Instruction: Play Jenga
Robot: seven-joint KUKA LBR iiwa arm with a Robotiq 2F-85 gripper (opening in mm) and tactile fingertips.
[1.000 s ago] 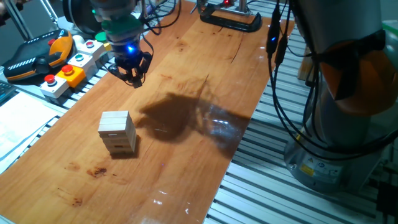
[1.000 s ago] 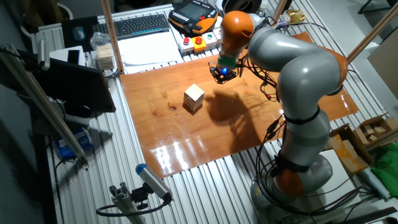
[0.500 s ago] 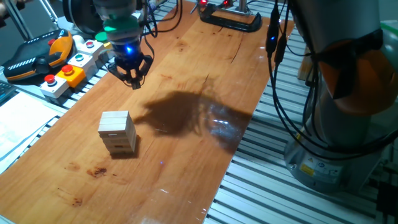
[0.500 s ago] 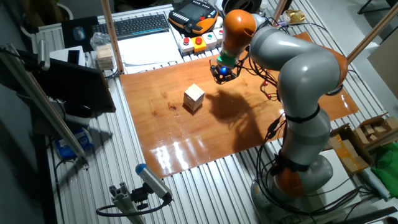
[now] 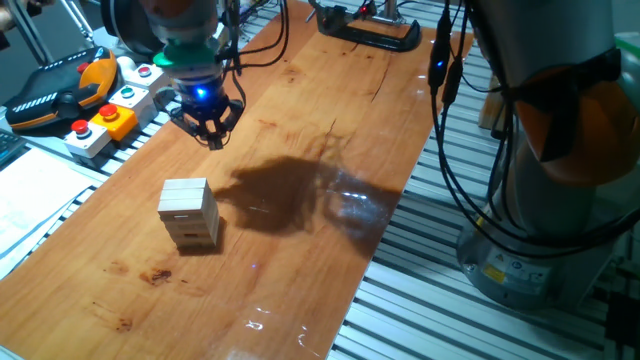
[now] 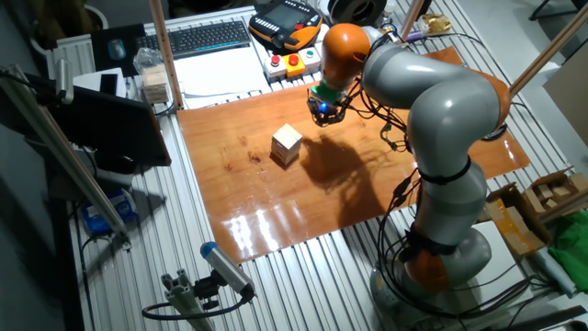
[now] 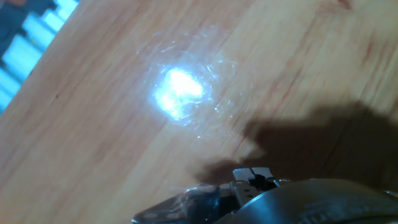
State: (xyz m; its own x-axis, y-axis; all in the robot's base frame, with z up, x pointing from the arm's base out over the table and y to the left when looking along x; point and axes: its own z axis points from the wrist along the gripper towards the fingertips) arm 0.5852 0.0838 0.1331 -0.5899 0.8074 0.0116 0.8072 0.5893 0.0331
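Observation:
The Jenga tower [image 5: 189, 213] is a small stack of pale wooden blocks standing upright on the wooden tabletop [image 5: 300, 250]; it also shows in the other fixed view [image 6: 287, 143]. My gripper [image 5: 210, 135] hangs above the table behind the tower, well apart from it, with a blue light on the hand, and shows in the other fixed view [image 6: 322, 114]. Its fingertips [image 7: 252, 177] look pressed together and hold nothing. The hand view shows only bare wood with a bright glare; the tower is out of that view.
Grey and yellow button boxes [image 5: 105, 120] with red and green buttons and an orange-black pendant [image 5: 60, 85] lie at the table's left edge. A black clamp [image 5: 370, 30] sits at the far end. The arm's base [image 6: 441, 248] stands beside the table.
The gripper has barely shifted. The tower has not moved.

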